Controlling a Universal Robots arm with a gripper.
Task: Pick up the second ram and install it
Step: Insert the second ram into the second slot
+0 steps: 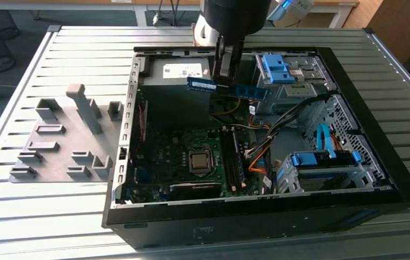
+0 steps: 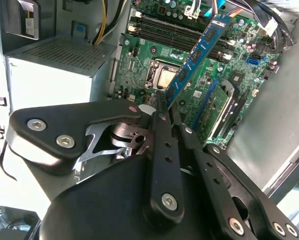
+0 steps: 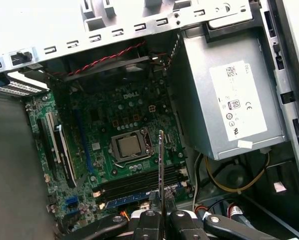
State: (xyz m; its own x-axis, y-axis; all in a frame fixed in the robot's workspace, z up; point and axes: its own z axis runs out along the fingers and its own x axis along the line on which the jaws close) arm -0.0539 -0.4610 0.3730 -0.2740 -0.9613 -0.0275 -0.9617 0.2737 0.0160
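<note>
- The second ram (image 1: 228,88) is hanging in mid-air over the open computer case (image 1: 378,157), held level above the far half of the opening in the exterior view; the second wrist view is showing its chips (image 2: 195,55) running out from the fingers toward one o'clock.
- The gripper (image 1: 223,80) is clenching that stick near its middle, fingers (image 2: 163,131) pinching both faces; the first wrist view is catching it edge-on (image 3: 161,170), a thin dark line rising to twelve o'clock from the jaws.
- So the pick-up is looking done, and the stick is riding clear of everything, touching nothing but the fingers.
- Below it, the motherboard (image 1: 183,149) is lying flat in the case, with the processor socket (image 3: 130,146) at its centre.
- The long memory slots (image 3: 139,182) are sitting just beside that socket; one is appearing to carry a blue stick (image 3: 134,196) already, though I cannot tell for sure.
- Seating is what remains: the held stick is hovering well above the slots, not yet in one.
- At nine o'clock of the case, the grey holder tray (image 1: 64,141) is resting on the slatted table (image 1: 38,216).
</note>
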